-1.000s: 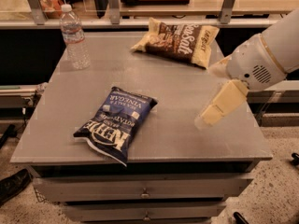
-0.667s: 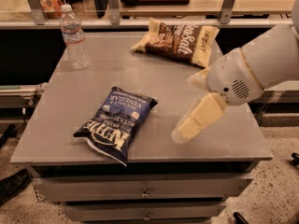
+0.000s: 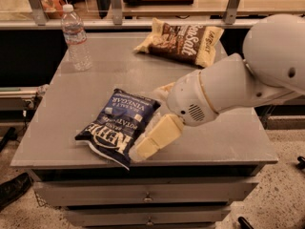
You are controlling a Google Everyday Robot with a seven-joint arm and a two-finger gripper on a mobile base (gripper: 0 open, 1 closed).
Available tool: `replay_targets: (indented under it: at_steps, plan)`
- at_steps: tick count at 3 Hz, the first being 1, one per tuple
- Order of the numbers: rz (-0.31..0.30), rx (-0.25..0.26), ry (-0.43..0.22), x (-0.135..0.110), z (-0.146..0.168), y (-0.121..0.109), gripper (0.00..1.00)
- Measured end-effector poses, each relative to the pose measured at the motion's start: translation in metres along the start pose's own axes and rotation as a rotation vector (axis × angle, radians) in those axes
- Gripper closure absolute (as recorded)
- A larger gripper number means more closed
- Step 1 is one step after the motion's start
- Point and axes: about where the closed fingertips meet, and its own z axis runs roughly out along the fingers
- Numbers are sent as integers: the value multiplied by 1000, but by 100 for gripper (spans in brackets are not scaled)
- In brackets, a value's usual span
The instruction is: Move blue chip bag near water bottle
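One arm (image 3: 238,85) entered from 3 o'clock and ran out of view at the right edge, so its upper part was not seen. The wrist housing hid most of the far finger (image 3: 162,88) of the hand (image 3: 147,123); only a cream stub showed at the wrist's 11 o'clock. The near finger (image 3: 152,140) was in full view, slanting toward 7 o'clock. It overlapped the lower right corner of the blue chip bag (image 3: 119,125); contact or a small gap could not be told. A dark item on the floor at the lower left was not identifiable.

Count: 1 blue chip bag, 1 brown-and-cream chip bag (image 3: 181,42), 1 water bottle (image 3: 76,39), 1 hand, 1 bench (image 3: 238,137) with 2 drawer fronts (image 3: 147,194) below.

Hand state: the two fingers stood well apart, spread wide, with nothing clamped between them. The right edge of the blue bag lay in the gap.

Blue chip bag: flat on the bench at about 7 o'clock from the bench centre, near the front edge, lettering upside down. The hand was at the bag's 3 o'clock side. The water bottle stood upright at the bag's 11 o'clock, well apart, at the far left corner. The brown-and-cream bag lay at 1 o'clock near the far edge.
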Motion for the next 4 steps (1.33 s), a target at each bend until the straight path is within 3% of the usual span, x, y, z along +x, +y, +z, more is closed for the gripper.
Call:
replay_targets:
  at_steps: [2,3,4]
  plan:
    - [-16,21,-47,-18,54,-14,0]
    - [-7,36,-44,-17,69,-28,14]
    - [-4,55,-38,-15,75,-41,37]
